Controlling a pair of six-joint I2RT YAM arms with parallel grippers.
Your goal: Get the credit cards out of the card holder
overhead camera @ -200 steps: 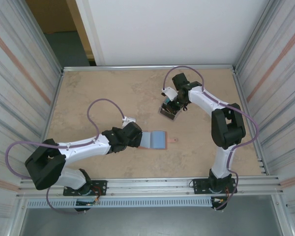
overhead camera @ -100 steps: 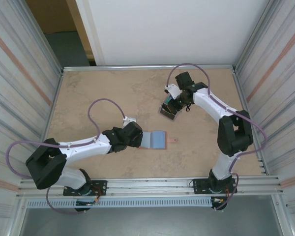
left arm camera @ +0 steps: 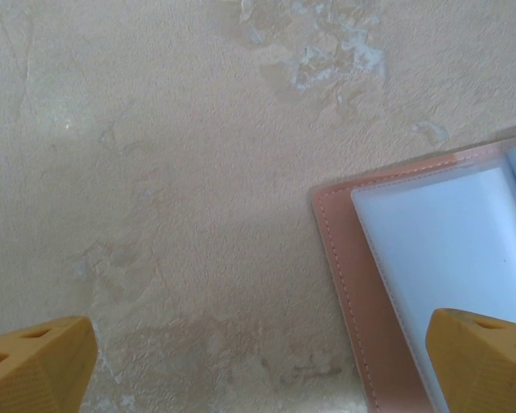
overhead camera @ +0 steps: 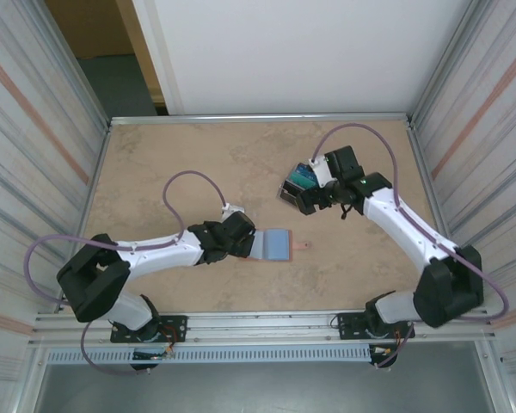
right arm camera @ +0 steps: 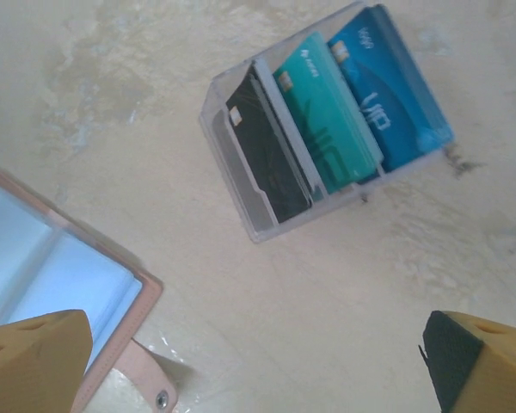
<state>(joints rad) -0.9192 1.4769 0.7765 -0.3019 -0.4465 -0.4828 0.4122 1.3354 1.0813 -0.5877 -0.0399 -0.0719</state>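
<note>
The pink card holder (overhead camera: 278, 245) lies open on the table, its light-blue sleeves (left arm camera: 447, 249) facing up and its tab (right arm camera: 146, 383) out to the right. No card shows in the sleeves. Stacks of credit cards, black (right arm camera: 262, 151), teal (right arm camera: 322, 112) and blue (right arm camera: 391, 86), stand in a clear box (overhead camera: 301, 179). My left gripper (overhead camera: 249, 243) (left arm camera: 258, 366) is open at the holder's left edge, one fingertip (left arm camera: 486, 357) over the sleeve. My right gripper (overhead camera: 301, 200) (right arm camera: 258, 361) hangs open just in front of the box, holding nothing.
Metal rails border the beige table (overhead camera: 181, 163) on all sides. Corrugated walls rise to the left and right. Cables loop above both arms.
The right gripper has opened and the right arm has risen and drawn back to the right, uncovering more of the clear box. The left arm has shifted slightly; the holder lies where it was.
</note>
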